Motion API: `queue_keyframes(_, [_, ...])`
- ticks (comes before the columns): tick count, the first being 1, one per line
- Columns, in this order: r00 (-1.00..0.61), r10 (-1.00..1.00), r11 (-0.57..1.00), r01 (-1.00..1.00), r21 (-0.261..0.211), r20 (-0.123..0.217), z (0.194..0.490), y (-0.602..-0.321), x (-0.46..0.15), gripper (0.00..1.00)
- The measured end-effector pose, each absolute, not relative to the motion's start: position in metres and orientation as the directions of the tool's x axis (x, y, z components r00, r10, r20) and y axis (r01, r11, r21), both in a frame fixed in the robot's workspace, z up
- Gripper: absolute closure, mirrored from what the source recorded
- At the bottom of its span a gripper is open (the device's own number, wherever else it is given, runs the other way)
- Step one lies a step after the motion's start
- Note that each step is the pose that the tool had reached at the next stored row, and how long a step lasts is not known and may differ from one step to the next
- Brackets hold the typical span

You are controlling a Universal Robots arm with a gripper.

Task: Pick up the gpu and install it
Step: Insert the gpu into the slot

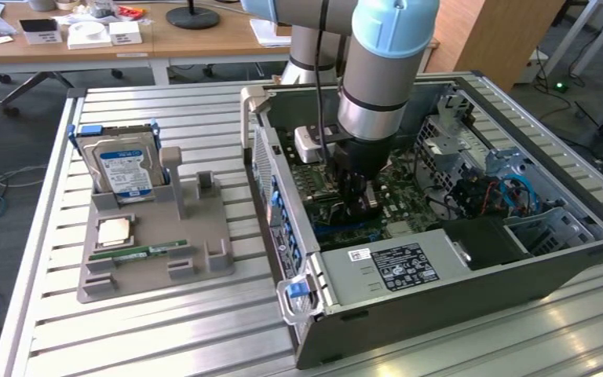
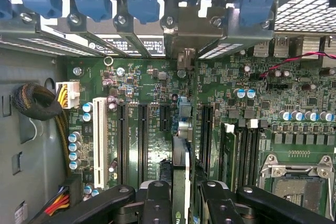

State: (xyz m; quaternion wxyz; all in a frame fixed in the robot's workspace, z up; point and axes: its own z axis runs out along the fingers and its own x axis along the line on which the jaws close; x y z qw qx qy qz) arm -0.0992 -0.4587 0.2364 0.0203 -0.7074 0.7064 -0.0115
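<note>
In the exterior view we see a slatted metal worktop point(image 1: 155, 330) carrying the open computer case point(image 1: 458, 275), wooden desks point(image 1: 176, 39) behind. In the wrist view our end effector point(image 2: 181, 192) grips the gpu point(image 2: 181, 150) edge-on above the motherboard point(image 2: 236, 129) slots.

A slatted aluminium table point(image 1: 176, 330) is carrying two items. A grey parts holder point(image 1: 155, 267) is lying flat toward the exterior view's left, and an open computer case point(image 1: 458, 290) is resting on its side toward the exterior view's right
</note>
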Motion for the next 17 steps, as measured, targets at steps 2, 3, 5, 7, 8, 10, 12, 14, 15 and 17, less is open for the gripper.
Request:
queue_keyframes(2, [0.002, -1.0, -0.001, -0.999, -0.045, -0.012, 0.2363, -0.4587, -0.0992, 0.74])
queue_keyframes(3, [0.002, -1.0, -0.001, -0.999, -0.045, -0.012, 0.2363, -0.4587, -0.0992, 0.74])
queue_keyframes(5, [0.002, -1.0, -0.001, -0.999, -0.045, -0.013, 0.2363, -0.4587, -0.0992, 0.74])
queue_keyframes(7, [0.002, -1.0, -0.001, -0.999, -0.045, -0.013, 0.2363, -0.4586, -0.0992, 0.74])
queue_keyframes(8, [0.002, -1.0, -0.001, -0.999, -0.045, -0.013, 0.2363, -0.4587, -0.0992, 0.74])
queue_keyframes(10, [0.002, -1.0, -0.001, -0.999, -0.045, -0.013, 0.2363, -0.4586, -0.0992, 0.74])
queue_keyframes(12, [0.002, -1.0, -0.001, -0.999, -0.045, -0.013, 0.2363, -0.4586, -0.0992, 0.74])
queue_keyframes(14, [0.002, -1.0, -0.001, -0.999, -0.045, -0.013, 0.2363, -0.4586, -0.0992, 0.74])
queue_keyframes(15, [0.002, -1.0, -0.001, -0.999, -0.045, -0.013, 0.2363, -0.4587, -0.0992, 0.74])
queue_keyframes(17, [0.002, -1.0, -0.001, -0.999, -0.045, -0.013, 0.2363, -0.4587, -0.0992, 0.74])
